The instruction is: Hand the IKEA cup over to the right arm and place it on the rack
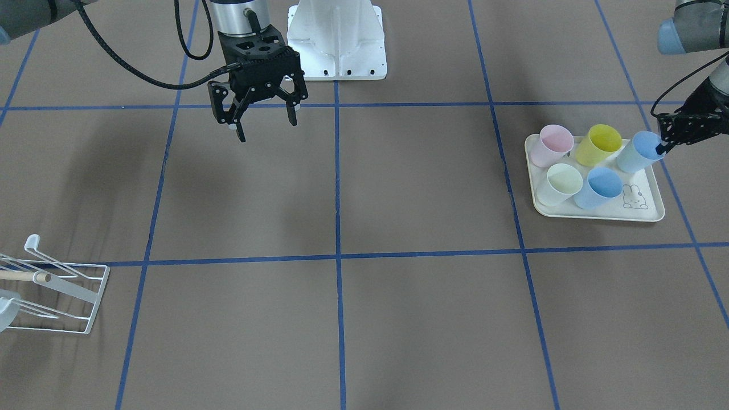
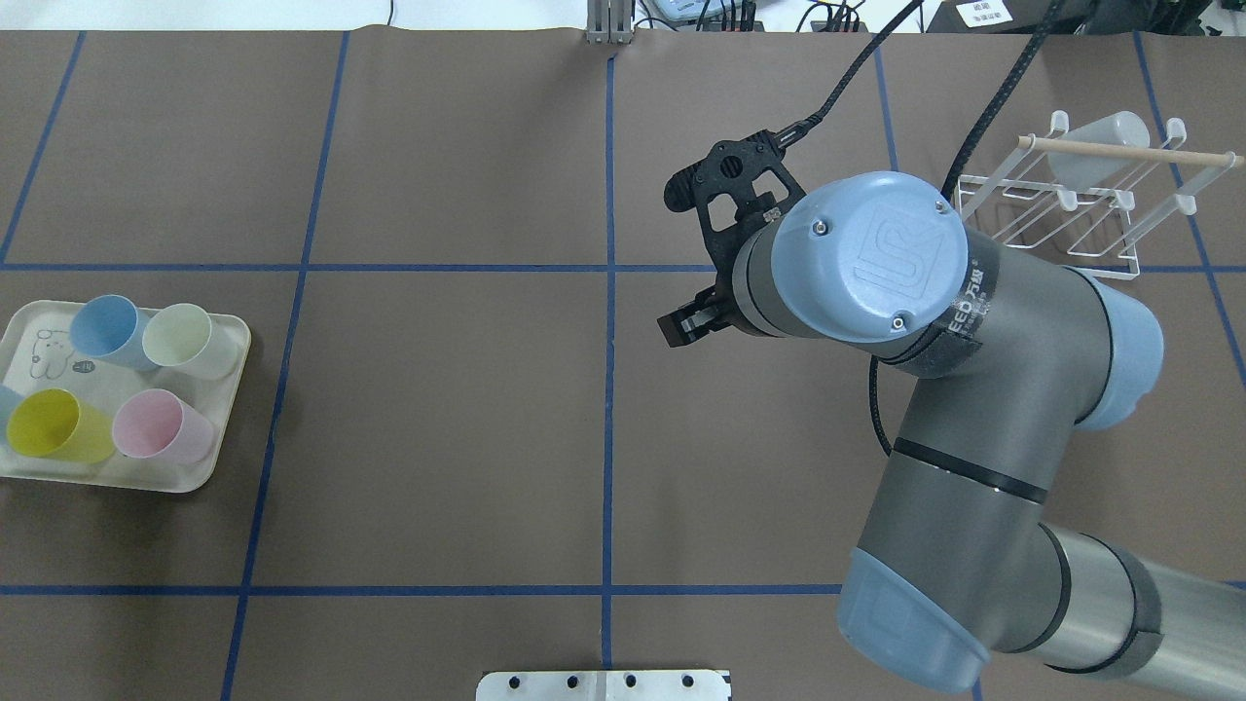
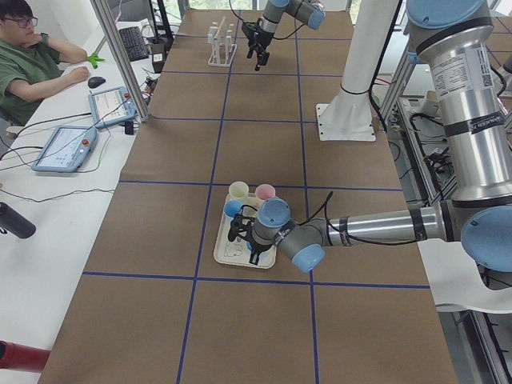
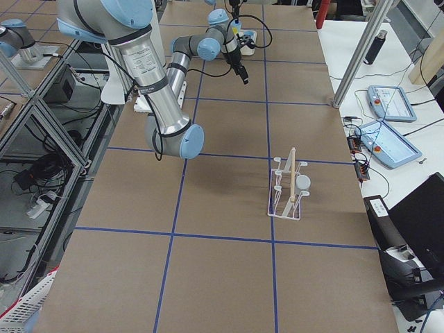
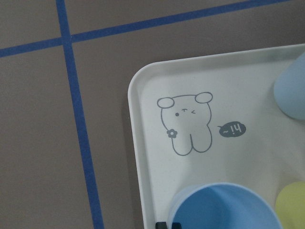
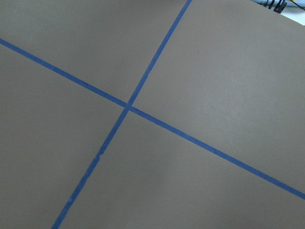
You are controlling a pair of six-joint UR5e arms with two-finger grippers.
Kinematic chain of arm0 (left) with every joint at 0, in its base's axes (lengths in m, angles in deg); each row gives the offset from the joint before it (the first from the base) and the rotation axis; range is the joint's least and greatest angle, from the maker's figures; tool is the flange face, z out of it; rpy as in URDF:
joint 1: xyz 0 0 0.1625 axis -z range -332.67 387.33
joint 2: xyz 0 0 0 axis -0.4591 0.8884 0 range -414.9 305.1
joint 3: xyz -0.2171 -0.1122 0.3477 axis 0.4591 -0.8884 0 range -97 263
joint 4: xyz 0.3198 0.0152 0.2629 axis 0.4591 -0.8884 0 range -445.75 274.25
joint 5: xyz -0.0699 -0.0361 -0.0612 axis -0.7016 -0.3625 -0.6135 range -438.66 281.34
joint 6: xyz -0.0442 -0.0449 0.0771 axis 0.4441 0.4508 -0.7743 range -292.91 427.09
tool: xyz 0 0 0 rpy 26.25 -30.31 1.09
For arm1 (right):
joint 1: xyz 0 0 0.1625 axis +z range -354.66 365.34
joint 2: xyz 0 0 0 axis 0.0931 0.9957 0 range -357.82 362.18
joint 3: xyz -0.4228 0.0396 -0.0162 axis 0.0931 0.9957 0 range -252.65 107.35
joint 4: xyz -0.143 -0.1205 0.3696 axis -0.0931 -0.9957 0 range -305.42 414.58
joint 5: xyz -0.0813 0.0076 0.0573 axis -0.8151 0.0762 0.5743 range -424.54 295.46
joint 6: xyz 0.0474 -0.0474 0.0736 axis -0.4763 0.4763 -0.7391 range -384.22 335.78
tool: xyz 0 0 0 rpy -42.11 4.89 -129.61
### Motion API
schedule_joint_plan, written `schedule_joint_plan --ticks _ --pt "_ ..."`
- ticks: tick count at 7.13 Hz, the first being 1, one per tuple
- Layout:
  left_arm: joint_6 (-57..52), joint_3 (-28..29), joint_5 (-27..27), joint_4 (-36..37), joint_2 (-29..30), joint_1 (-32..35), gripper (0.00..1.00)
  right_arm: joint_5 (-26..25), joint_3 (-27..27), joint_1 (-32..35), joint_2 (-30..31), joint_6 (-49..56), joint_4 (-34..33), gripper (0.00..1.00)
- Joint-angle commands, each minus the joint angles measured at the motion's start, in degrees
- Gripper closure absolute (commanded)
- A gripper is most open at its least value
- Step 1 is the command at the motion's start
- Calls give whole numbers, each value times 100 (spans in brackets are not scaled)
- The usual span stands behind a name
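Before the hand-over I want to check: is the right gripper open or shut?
Open: the right gripper shows its fingers spread wide in the front-facing view, with nothing between them.

Rack (image 1: 54, 285) cut by the lower-left frame edge of the front-facing view; left pincer (image 1: 662, 147), partly beyond the right edge, at the rim of the pale blue cup (image 1: 638, 152), closure indiscernible; overhead, right pincer (image 2: 686, 326) largely hidden beneath its own wrist (image 2: 857, 258).

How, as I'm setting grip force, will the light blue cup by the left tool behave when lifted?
The light blue cup looks thin and empty, so probably light. Its smooth tapered side may slip. Narrow at the base, it could tip if nudged.
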Motion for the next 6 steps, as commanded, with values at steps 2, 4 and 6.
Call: schedule_joint_plan --ticks 2,4,6 --pt "0 -265 -12 9 61 630 100 -172 0 -55 -100 44 42 1" --pt "278 -327 -755 114 568 1229 100 -779 157 -178 -57 167 1177 1" --pt "1881 -562 -1233 149 1157 1311 100 -972 360 -222 -74 325 1877 1"
